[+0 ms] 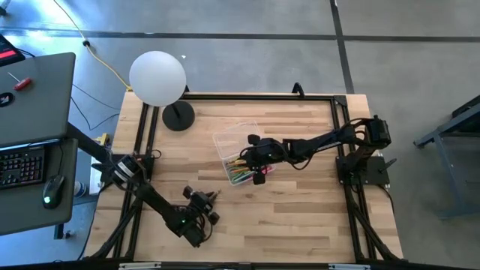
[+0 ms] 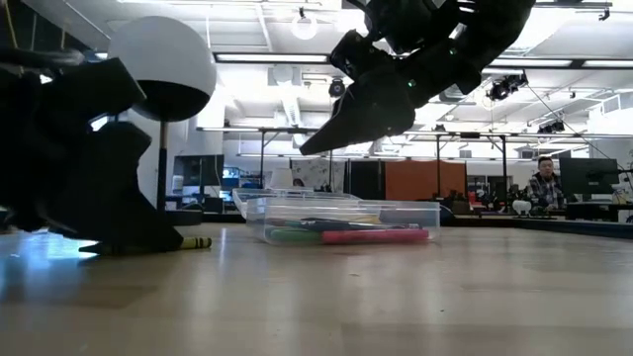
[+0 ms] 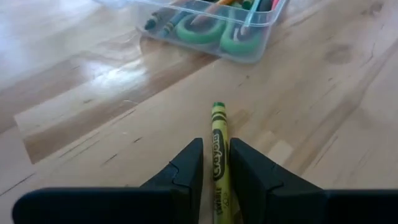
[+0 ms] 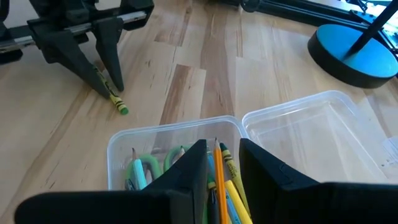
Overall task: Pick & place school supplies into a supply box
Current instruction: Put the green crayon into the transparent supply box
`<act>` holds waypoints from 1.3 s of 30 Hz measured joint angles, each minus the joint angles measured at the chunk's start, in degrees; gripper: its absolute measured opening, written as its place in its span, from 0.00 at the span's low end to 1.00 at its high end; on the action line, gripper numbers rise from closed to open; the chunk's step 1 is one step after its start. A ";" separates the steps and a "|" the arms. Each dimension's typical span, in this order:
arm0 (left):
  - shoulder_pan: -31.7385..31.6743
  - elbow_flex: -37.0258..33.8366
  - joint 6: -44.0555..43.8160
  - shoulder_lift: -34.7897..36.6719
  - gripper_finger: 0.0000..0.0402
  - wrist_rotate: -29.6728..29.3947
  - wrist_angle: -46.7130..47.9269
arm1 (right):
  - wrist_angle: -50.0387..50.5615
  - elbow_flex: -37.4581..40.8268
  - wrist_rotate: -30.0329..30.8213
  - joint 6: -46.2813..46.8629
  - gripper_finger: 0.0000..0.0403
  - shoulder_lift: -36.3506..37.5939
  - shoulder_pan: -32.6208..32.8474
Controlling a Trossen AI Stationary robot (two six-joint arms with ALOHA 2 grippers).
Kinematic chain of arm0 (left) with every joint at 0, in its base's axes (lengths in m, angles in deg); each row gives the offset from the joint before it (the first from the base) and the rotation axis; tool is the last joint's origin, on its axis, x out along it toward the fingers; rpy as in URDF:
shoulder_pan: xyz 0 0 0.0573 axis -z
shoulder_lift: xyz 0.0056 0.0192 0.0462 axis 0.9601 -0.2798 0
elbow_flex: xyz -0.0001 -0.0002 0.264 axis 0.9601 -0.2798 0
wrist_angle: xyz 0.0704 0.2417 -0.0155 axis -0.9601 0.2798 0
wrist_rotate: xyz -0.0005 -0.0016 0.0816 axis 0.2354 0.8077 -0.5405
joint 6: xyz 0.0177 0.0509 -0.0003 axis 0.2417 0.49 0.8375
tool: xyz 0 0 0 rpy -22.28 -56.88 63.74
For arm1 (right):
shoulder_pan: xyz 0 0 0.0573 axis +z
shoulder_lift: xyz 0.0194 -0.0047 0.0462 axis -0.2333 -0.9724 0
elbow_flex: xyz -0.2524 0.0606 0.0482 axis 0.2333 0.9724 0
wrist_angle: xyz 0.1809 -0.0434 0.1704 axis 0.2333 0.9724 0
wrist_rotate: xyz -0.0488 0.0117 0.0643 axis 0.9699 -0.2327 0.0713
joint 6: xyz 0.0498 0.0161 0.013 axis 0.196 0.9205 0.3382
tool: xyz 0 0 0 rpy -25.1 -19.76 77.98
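A yellow-green crayon (image 3: 219, 155) lies flat on the wooden table, pointing toward the clear supply box (image 3: 211, 25). My left gripper (image 3: 216, 146) is open and low at the table. One finger stands on each side of the crayon's near half, with a sliver of wood showing on both sides. The box (image 1: 241, 171) sits mid-table with its lid (image 4: 323, 137) swung open flat. It holds green-handled scissors (image 3: 214, 31), an orange pencil (image 4: 217, 168), yellow crayons and a pink pen (image 2: 376, 236). My right gripper (image 4: 222, 152) hovers open above the box and holds nothing.
A white globe lamp (image 1: 157, 77) on a round black base (image 1: 178, 116) stands at the far left of the table, beyond the box. A desk with a keyboard (image 1: 22, 165) is off the table's left. A person (image 2: 544, 183) sits far behind. Bare wood stretches along the near edge.
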 joint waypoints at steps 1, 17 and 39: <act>0.00 0.00 -0.15 -0.12 0.28 -0.19 0.04 | 0.02 0.00 0.00 0.00 0.18 0.00 0.00; 0.20 -8.31 -1.24 0.15 0.28 -1.05 -15.76 | 4.22 0.00 -2.57 -0.48 0.18 0.00 0.00; -2.36 -8.44 11.43 -2.60 0.28 -4.38 -17.96 | 4.10 0.00 -2.97 -1.97 0.18 -0.02 0.00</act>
